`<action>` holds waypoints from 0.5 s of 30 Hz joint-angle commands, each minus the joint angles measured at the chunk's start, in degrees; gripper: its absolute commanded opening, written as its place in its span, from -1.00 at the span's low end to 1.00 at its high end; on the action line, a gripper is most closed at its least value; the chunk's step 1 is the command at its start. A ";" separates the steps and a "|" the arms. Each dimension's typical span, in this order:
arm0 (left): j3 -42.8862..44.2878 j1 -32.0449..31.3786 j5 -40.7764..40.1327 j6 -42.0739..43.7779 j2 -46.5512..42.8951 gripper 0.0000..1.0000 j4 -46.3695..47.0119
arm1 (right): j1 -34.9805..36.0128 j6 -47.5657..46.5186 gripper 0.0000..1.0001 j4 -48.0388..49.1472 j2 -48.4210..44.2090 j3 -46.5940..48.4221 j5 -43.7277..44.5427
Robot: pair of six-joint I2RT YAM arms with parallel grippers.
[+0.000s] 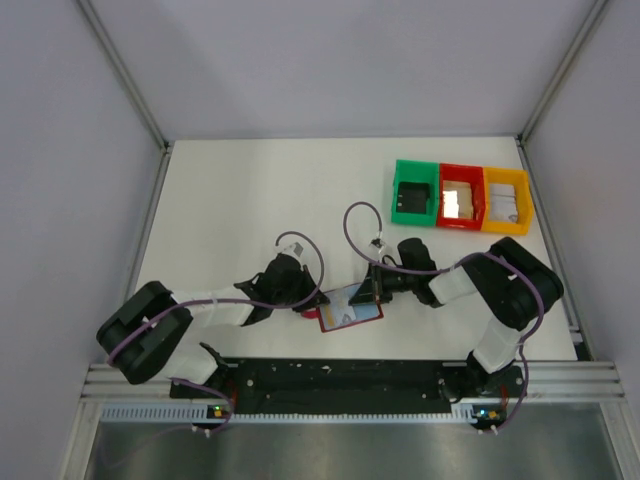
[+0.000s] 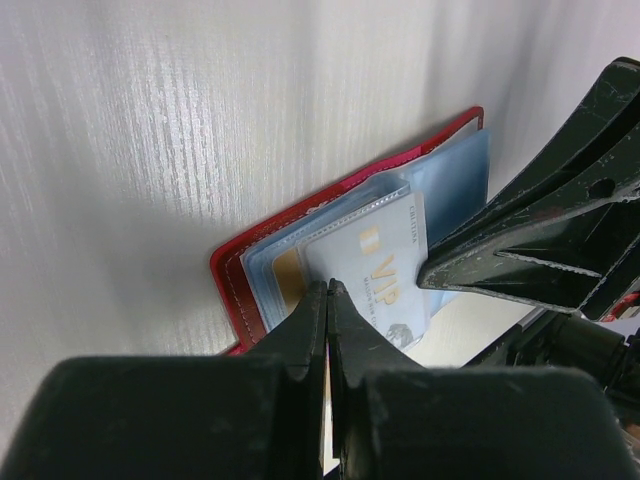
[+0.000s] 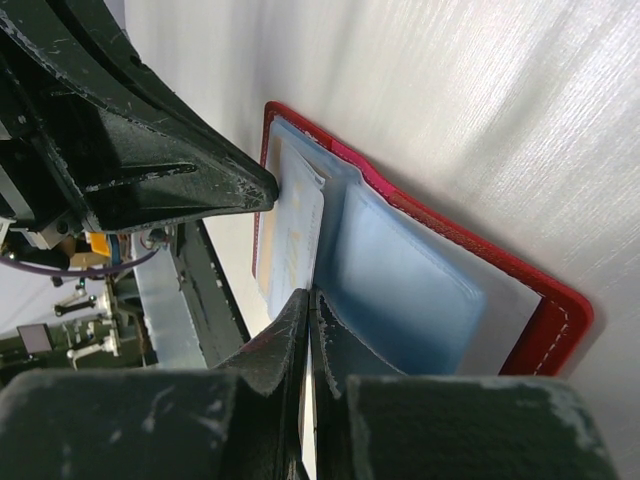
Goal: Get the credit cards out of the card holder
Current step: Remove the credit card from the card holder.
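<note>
Card holder [image 3: 560, 312] lies open on counter [image 1: 250, 190] between the arms, left pincer [image 2: 328, 292] closed on the edge of a credit card [image 2: 385, 270], right pincer [image 3: 306, 300] closed on the holder's clear sleeve [image 3: 400, 290]; risk: shallow pinch slips off, or the holder drags along with the card.

Walled in by pale grey panels [image 1: 330, 60], cornered with aluminium posts [image 1: 122, 72], floored by a white table [image 1: 230, 190], lit evenly.
</note>
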 commanded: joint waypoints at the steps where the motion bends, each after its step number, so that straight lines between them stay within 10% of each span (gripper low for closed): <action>1: -0.49 -0.13 -2.34 1.68 0.52 -1.00 -4.33 | -0.13 -1.57 -1.00 1.92 -0.34 -0.35 0.49; 15: -0.94 -0.13 -3.05 3.53 0.61 -1.00 -6.80 | -3.21 -3.77 -1.00 -1.35 -3.33 -1.23 1.47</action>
